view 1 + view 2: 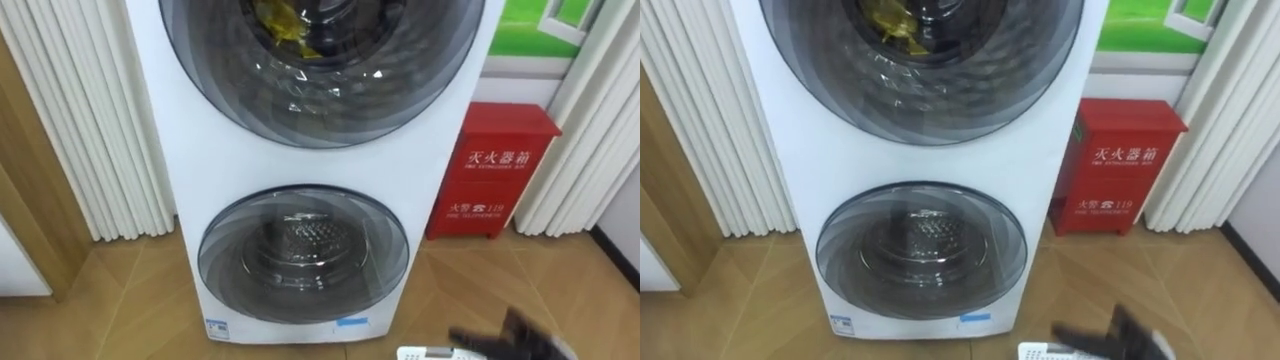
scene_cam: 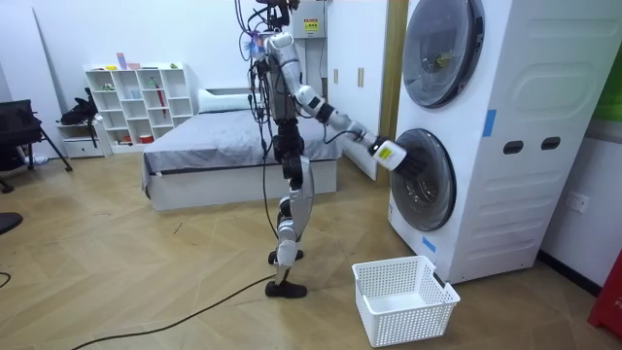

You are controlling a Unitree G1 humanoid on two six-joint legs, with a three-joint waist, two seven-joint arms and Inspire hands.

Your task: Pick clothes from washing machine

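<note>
A white stacked washing machine (image 1: pixel 180 150) stands right in front of me. Its upper round door (image 1: pixel 330 95) is closed, and a yellow cloth (image 1: pixel 280 22) lies behind the glass. The lower round door (image 1: pixel 303 255) is closed too, with a bare metal drum behind it. My right hand (image 1: pixel 512 336) reaches in low at the right, below and to the right of the lower door, its dark fingers stretched out and holding nothing. In the room view I stand upright before the machine with that hand (image 2: pixel 405 161) held out at the lower door's edge.
A red cabinet (image 1: pixel 490 170) stands on the floor right of the machine. White curtains (image 1: pixel 90 120) hang on both sides. A white laundry basket (image 2: pixel 403 297) sits on the wooden floor beside the machine. A bed (image 2: pixel 214 146) is behind me.
</note>
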